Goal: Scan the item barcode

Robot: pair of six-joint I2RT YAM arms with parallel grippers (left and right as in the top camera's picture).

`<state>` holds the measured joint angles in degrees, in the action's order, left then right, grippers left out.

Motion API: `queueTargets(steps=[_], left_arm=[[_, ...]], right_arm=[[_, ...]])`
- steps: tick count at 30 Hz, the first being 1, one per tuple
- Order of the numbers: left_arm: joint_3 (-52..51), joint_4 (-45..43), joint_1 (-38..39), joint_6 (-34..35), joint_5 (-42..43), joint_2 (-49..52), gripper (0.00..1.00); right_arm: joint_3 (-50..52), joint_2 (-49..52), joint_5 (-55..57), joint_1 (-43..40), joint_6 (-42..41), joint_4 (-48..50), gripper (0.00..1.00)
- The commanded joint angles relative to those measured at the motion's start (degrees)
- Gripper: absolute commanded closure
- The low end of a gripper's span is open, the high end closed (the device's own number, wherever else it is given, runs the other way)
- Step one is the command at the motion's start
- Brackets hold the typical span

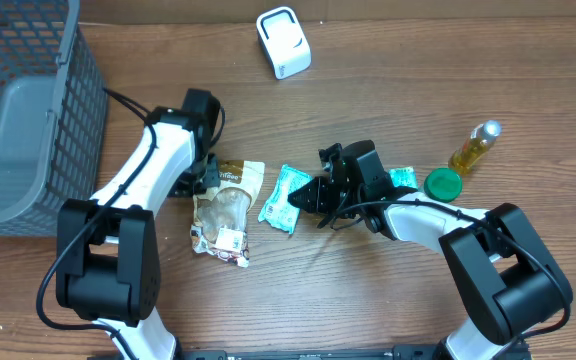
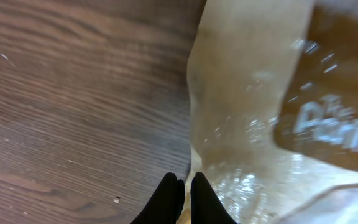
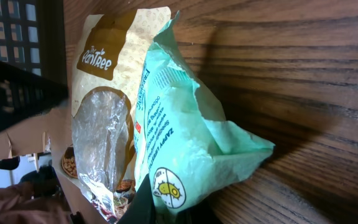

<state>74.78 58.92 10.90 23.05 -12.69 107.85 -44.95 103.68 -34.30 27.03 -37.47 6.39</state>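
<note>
Wooden desk [image 1: 368, 300]: carries white scanner [image 1: 283, 42] at far edge, well apart from both packets. Left gripper [image 2: 184, 186]: clamps fully closed on top-left edge of tan pouch [image 1: 226, 208], flat at desk centre. Right gripper [image 1: 306, 197]: pinches closed on green packet [image 1: 282, 198], just beside the pouch.

Overhead looks straight down on the whole table [image 1: 368, 300]; left wrist sits close-up on the brown pouch [image 2: 247, 93], right wrist close behind the green packet [image 3: 185, 143], that pouch shared by all three.
</note>
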Motion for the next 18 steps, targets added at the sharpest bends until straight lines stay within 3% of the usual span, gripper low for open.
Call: queueTargets(steps=[1,18], left_arm=[[-2.93,-0.22,-0.09,1.14,-0.57,0.46,0.93],[-5.2,1.22,0.02,-5.14,11.26,0.46,0.94]], right_arm=[[-0.81,-0.07,-0.94,-0.15,0.5,0.33,0.94],[-0.81,-0.07,-0.96,-0.15,0.5,0.31,0.94]])
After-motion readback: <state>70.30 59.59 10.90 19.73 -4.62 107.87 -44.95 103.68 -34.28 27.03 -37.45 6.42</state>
